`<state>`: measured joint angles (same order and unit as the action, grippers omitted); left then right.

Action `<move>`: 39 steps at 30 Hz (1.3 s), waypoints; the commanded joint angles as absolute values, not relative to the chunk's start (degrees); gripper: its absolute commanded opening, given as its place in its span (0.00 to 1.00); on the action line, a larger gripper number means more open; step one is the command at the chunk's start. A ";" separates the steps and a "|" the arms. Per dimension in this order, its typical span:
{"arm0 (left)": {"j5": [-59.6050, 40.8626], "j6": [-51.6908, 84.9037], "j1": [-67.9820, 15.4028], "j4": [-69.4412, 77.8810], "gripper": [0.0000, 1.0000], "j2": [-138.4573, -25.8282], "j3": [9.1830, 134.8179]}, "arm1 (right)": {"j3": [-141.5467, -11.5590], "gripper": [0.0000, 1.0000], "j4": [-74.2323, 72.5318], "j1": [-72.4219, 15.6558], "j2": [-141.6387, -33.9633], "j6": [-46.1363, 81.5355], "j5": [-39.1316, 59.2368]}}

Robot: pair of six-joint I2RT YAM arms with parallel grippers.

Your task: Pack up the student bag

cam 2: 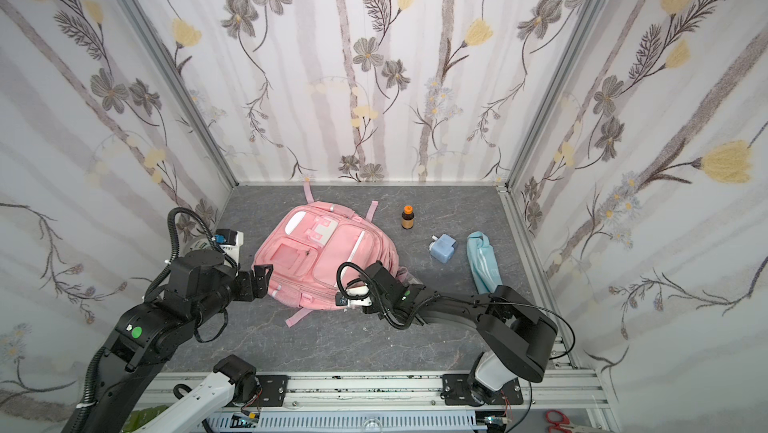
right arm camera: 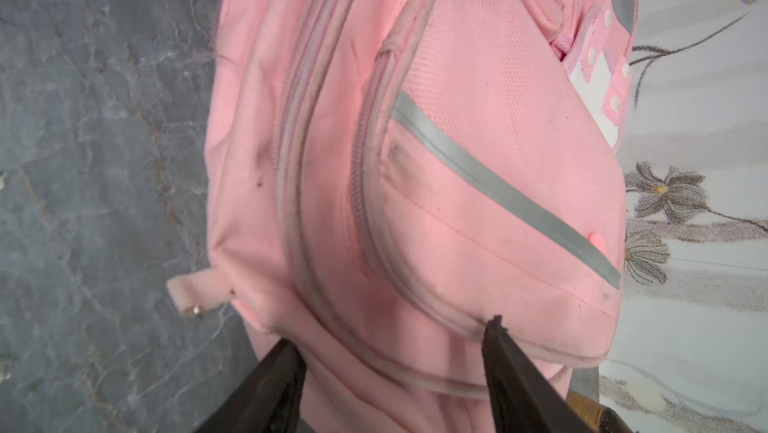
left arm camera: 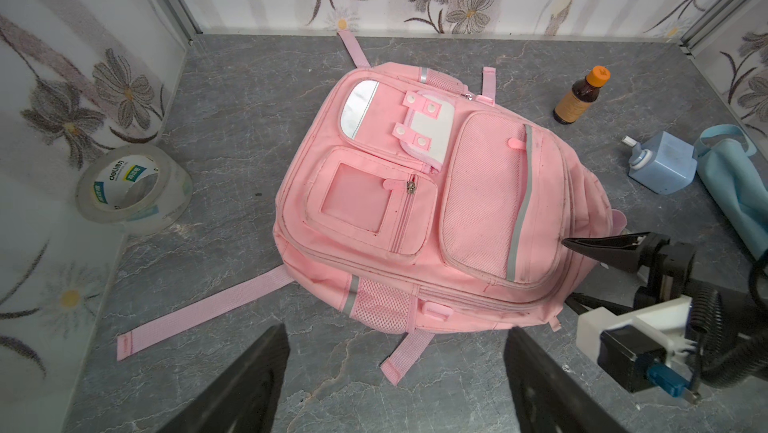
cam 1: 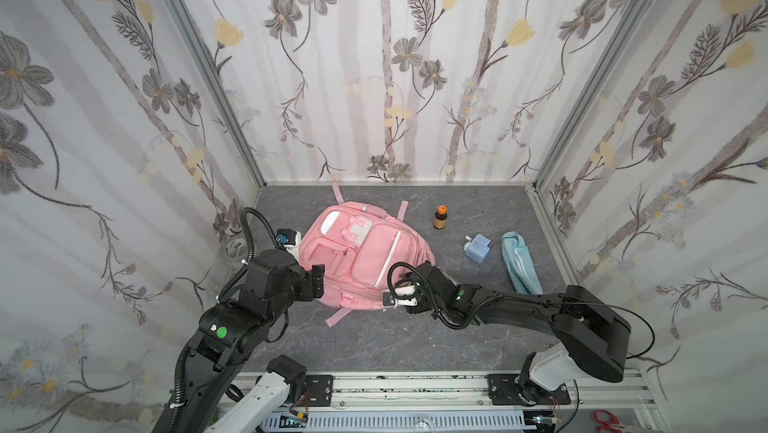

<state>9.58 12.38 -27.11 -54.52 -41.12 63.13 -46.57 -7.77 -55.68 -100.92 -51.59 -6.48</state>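
Note:
The student bag (cam 1: 357, 252) (cam 2: 324, 252), a big pink backpack, lies flat with its front pockets up on the grey table. My left gripper (cam 1: 318, 281) (left arm camera: 397, 329) hovers open at its near-left edge, with only table and a strap end between the fingers. My right gripper (right arm camera: 390, 330) (left arm camera: 567, 273) is at the bag's near-right corner. Its jaws stand apart astride a bulge of pink fabric (right arm camera: 457, 202), with one fingertip (right arm camera: 494, 323) on the pocket's piping and the other against the bag's side.
A brown bottle with an orange cap (cam 1: 440, 217), a pale blue bottle (cam 1: 478, 247) and a light-blue pouch (cam 1: 519, 262) lie right of the bag. A tape roll (left arm camera: 133, 189) sits by the left wall. Papered walls close three sides.

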 commanded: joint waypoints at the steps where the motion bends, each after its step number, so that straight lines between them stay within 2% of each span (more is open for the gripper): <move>1: 8.88 12.04 -27.13 -53.00 0.84 -41.99 64.33 | -49.26 0.38 -11.32 -55.03 -103.70 -51.01 -4.45; 4: 8.88 11.46 -27.07 -52.91 0.84 -42.09 64.54 | -53.49 0.00 -5.99 -54.51 -105.34 -51.03 -1.85; 8: 10.08 9.17 -27.05 -52.78 0.84 -42.33 65.04 | -56.73 0.00 -0.41 -54.32 -103.00 -49.31 -0.46; 18: 12.55 -5.78 -27.07 -47.59 0.88 -46.52 65.87 | -58.64 0.00 -2.09 -53.33 -87.59 -47.22 0.66; 19: 12.69 -6.51 -27.07 -47.17 0.88 -47.44 66.70 | -58.09 0.24 -2.11 -53.35 -87.22 -48.03 -0.34; 20: 12.86 -6.72 -27.05 -46.72 0.88 -48.05 67.41 | -57.11 0.57 -1.95 -53.36 -87.19 -49.16 -1.32; 21: 12.93 -6.68 -27.02 -46.23 0.89 -48.37 67.81 | -55.85 0.71 -1.93 -53.36 -87.27 -50.17 -2.06; 26: 11.77 -3.07 -27.07 -45.29 0.89 -47.98 67.82 | -48.93 0.79 -0.73 -53.37 -87.95 -55.45 -3.60; 32: 10.24 3.30 -27.07 -45.03 0.88 -44.22 65.29 | -43.70 0.80 -2.55 -53.26 -89.06 -56.50 -6.33; 39: 9.07 7.62 -27.07 -48.09 0.86 -41.97 65.73 | -43.33 0.79 -4.65 -53.26 -94.87 -55.25 -6.39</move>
